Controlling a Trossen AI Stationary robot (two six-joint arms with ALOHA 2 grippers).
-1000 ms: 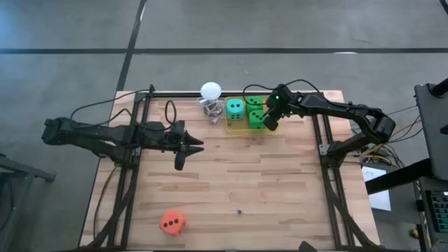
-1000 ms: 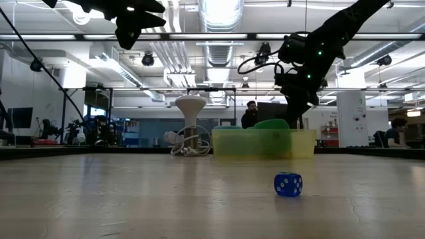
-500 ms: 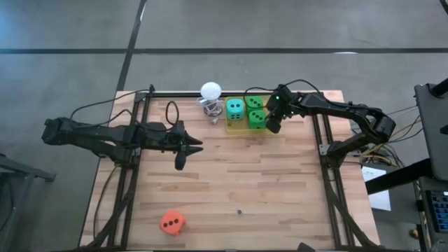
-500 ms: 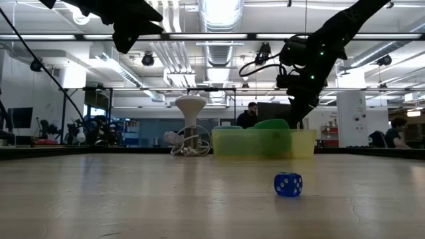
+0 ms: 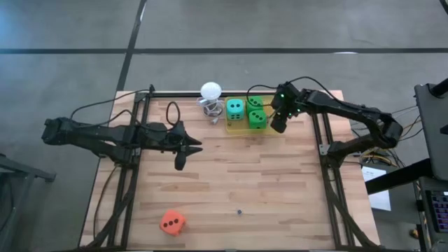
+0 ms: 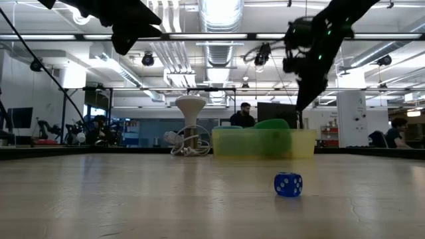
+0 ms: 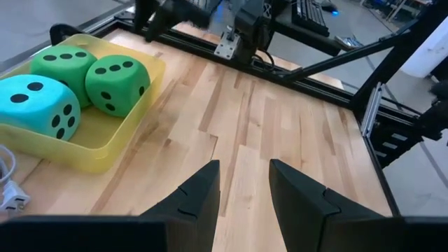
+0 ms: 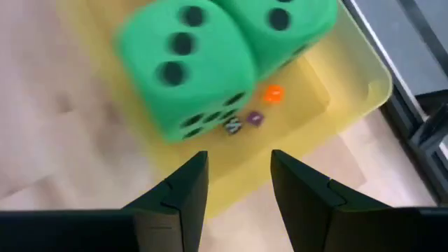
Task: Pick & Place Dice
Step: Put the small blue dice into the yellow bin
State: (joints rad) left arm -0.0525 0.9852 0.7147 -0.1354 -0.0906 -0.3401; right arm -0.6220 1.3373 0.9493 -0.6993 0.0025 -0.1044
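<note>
The left gripper (image 5: 187, 149) hovered over the left-middle of the wooden table (image 5: 280, 189), its fingers (image 7: 198, 198) apart with nothing between them. Near the front edge, well apart from everything else, the orange-red die (image 5: 172, 222) lay on the boards. A tiny blue die (image 6: 288, 184) sat alone on the wood toward the front. At the back stood a white lamp-like thing with its cord coiled around it, and just beside it a yellow translucent tray (image 5: 236, 129) held the teal die (image 5: 235, 108) and two bright green dice (image 5: 257, 119), side by side and touching. Some tiny dice (image 8: 253, 119) lay on the tray floor beside the green ones. The right gripper (image 5: 277, 123) hung above the tray's right end, fingers (image 8: 183, 189) parted and empty.
</note>
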